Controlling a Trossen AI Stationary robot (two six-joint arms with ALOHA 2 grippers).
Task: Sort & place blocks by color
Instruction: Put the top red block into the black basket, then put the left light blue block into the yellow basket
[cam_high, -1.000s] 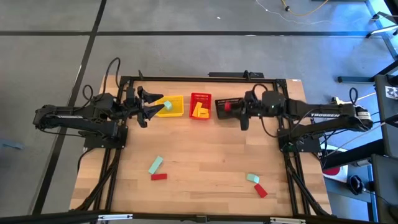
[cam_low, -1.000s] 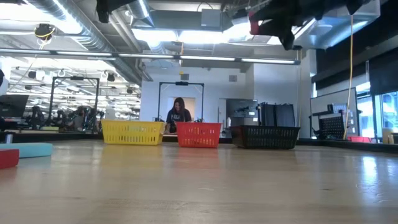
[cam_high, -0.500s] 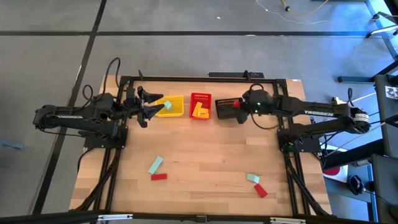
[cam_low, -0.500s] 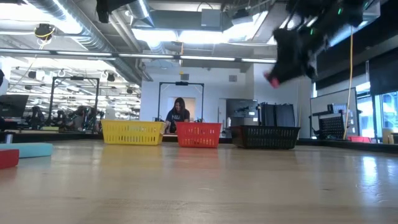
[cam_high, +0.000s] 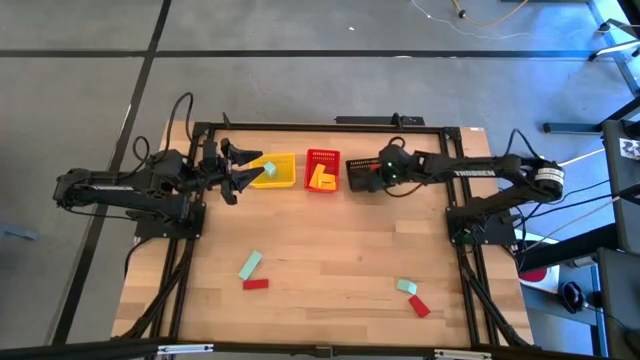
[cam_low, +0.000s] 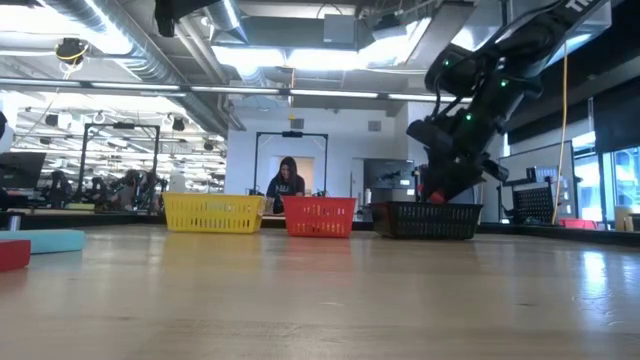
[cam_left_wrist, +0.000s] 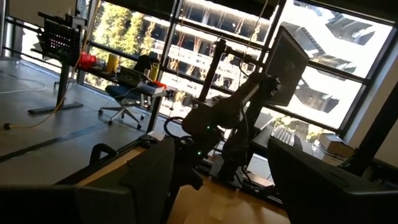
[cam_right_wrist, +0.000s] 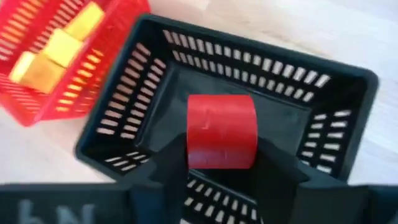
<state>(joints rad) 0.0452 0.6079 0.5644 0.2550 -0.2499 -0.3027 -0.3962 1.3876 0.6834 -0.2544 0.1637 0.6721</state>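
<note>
"Two arms stood over the far end of the surface (cam_high: 330, 250) — which one had the work?"

"Right one. Its pincer (cam_right_wrist: 221, 163) was pinching a red block (cam_right_wrist: 221, 130), nosed down over the black basket (cam_right_wrist: 348, 134), block about level with the basket's rim, its long axis seemingly across the fingers. By my reckoning the drop needed only a release, and red would belong in the black basket, as the red basket (cam_high: 322, 171) next door held yellow blocks (cam_high: 321, 178)."

"And the left?"

"Left pincer (cam_high: 243, 167) waited spread by the yellow basket (cam_high: 284, 175), a teal block (cam_high: 268, 169) showing there. Loose blocks lay well apart on the near side: teal (cam_high: 250, 264) and red (cam_high: 256, 284) nearer the left arm, another teal (cam_high: 405, 286) and red (cam_high: 418, 306) nearer the right."
</note>
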